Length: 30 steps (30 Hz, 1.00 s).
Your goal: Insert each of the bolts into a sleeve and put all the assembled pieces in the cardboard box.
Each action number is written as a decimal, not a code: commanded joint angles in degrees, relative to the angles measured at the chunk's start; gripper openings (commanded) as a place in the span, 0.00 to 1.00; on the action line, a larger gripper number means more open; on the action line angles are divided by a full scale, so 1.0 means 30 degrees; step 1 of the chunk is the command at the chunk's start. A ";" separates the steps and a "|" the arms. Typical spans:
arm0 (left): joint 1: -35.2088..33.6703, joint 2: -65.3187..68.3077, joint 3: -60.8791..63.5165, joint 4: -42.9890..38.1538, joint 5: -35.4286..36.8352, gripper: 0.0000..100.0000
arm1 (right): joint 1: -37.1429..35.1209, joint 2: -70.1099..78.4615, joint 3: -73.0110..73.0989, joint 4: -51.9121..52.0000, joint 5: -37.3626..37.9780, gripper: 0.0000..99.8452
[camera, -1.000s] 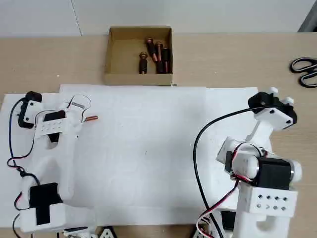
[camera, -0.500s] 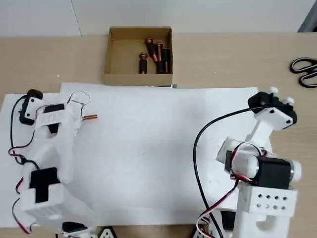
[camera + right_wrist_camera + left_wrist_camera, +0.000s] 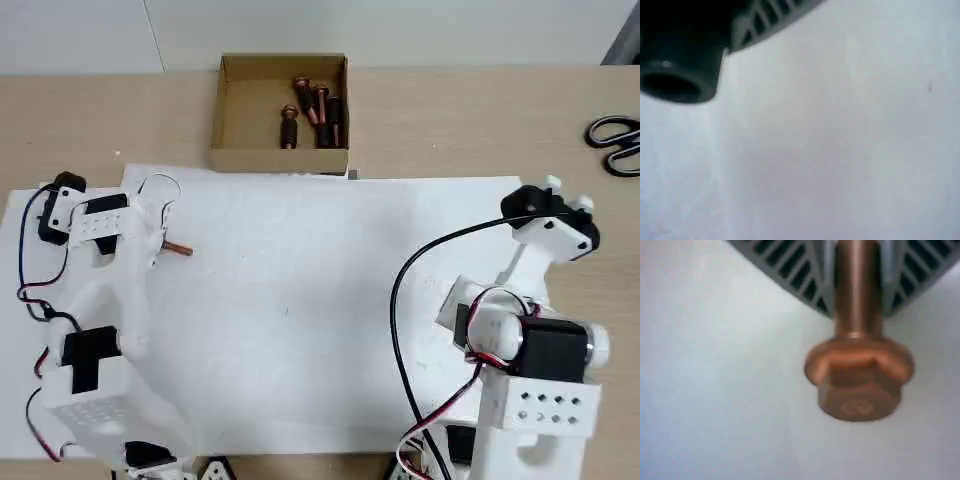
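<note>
Two arms in white printed shells. The left arm (image 3: 110, 300) carries thin red and black wires (image 3: 33, 300). The right arm (image 3: 500, 335) has a thick black cable (image 3: 393, 300) and a base plate dotted with screw holes (image 3: 540, 403). Black servo blocks mark the joints; the fingers (image 3: 790, 262) are ribbed grey.

Bolt (image 3: 858, 375): copper, plain metallic sheen.
Left tool (image 3: 858, 280), fingers (image 3: 785, 262): grey, slatted pattern.
Sleeve (image 3: 677, 75): black, unpatterned.
Cardboard box (image 3: 245, 110): brown, plain.
Assembled pieces (image 3: 320, 112) in the box: copper and black.
Sheet (image 3: 300, 320): plain white.
Bench (image 3: 450, 110): pale wood tone, faint grain.
Scissors (image 3: 615, 140): black handles.
Left arm (image 3: 115, 300) and right arm (image 3: 540, 405): white shells, black motor blocks.
Cable (image 3: 392, 300): black; thinner leads by the motors are red and white.
</note>
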<state>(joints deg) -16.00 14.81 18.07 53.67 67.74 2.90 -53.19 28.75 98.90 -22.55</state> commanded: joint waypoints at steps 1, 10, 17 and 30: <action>-0.0234 0.0410 -0.0835 0.1260 -0.0029 0.00 | 0.0132 0.0073 -0.0117 0.0044 0.0147 0.00; 0.0440 0.0410 -0.6403 1.0022 -0.2637 0.00 | 0.0132 0.0073 -0.0117 0.0044 0.0088 0.00; 0.0879 0.0410 -0.7897 1.3216 -0.7853 0.00 | 0.0132 0.0044 -0.0117 0.0044 0.0059 0.00; 0.1055 0.0615 -0.9304 1.4623 -2.6432 0.00 | 0.0132 -0.0103 -0.0176 0.0044 -0.0498 0.00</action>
<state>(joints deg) -13.63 17.01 -7.25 97.01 4.44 2.90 -53.19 28.75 98.90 -22.64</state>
